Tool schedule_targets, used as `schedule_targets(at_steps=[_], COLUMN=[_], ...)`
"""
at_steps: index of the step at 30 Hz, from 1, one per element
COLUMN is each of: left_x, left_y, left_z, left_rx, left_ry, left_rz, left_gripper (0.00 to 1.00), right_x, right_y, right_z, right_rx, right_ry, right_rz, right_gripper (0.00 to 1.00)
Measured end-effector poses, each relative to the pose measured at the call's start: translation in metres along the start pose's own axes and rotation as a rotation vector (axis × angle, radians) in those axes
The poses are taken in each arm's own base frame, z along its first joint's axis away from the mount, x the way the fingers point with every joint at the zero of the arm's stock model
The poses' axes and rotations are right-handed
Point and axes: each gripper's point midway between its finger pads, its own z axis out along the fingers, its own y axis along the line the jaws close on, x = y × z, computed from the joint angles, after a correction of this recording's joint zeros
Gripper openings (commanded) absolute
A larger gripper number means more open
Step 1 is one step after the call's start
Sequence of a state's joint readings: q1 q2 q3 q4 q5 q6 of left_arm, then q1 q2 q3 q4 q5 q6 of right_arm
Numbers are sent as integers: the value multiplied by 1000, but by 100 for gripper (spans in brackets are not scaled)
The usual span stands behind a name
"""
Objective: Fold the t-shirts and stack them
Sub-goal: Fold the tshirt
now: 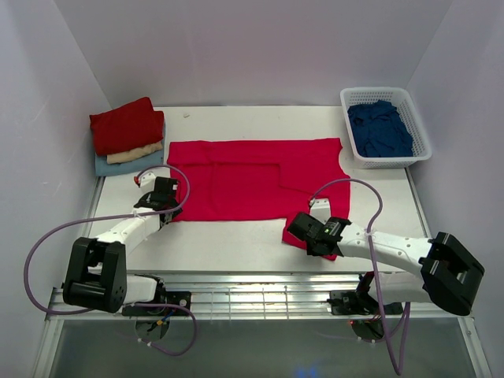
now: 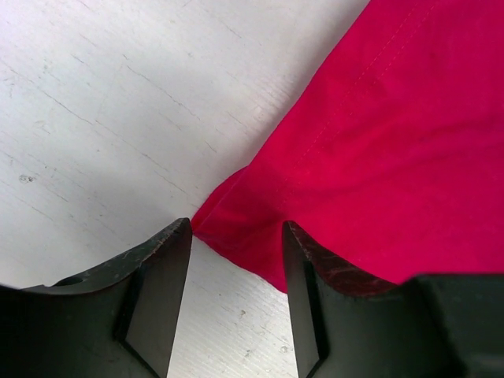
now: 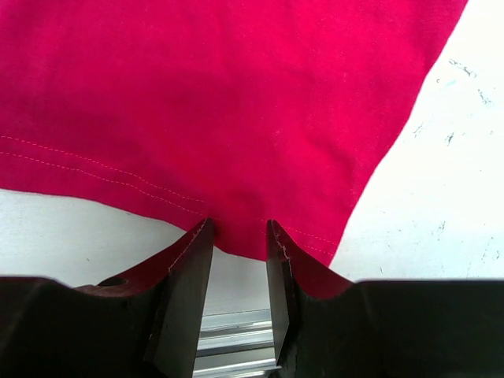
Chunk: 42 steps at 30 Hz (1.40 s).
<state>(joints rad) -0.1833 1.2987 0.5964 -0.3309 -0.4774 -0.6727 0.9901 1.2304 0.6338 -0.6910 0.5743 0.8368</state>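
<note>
The crimson t-shirt (image 1: 252,177) lies partly folded on the table (image 1: 236,244). At its near-left corner our left gripper (image 2: 236,230) sits with jaws wide apart around the corner, gripping nothing. At its near-right corner our right gripper (image 3: 240,228) straddles the hem, jaws narrowly parted and unclamped. Beyond its far-left corner sits the folded stack (image 1: 126,130).

The partly folded t-shirt (image 1: 252,177) lies across the middle of the table (image 1: 228,244). The folded stack (image 1: 126,134) sits behind its left end, and the basket (image 1: 376,90), with a crumpled t-shirt (image 1: 379,130) in it, sits behind its right end. The left gripper (image 2: 236,228) is at its near left corner, the right gripper (image 3: 240,228) at its near right edge.
</note>
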Motion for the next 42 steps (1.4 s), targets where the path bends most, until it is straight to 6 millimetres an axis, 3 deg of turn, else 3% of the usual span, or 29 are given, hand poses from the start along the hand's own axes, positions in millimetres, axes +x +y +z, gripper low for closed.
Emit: schedule_targets(at_steps=[7,25,35,42], left_x=[12,13,13,13], left_y=[6,6,6,6], left_z=[10,10,10,10], left_rx=[-23,-29,-29,-28], left_ry=[58,64,65,65], left_rz=[15,17,14,14], left_gripper=[54,50,49,49], right_x=[3,1,-7,14], right_y=[-3,-19,-23,-32], right_z=[1,4,-15,-4], right_rx=[21,82,12,57], right_ry=[12,-36,-82,-29], right_rz=[14,148,217,203], right_gripper=[39,43,43,43])
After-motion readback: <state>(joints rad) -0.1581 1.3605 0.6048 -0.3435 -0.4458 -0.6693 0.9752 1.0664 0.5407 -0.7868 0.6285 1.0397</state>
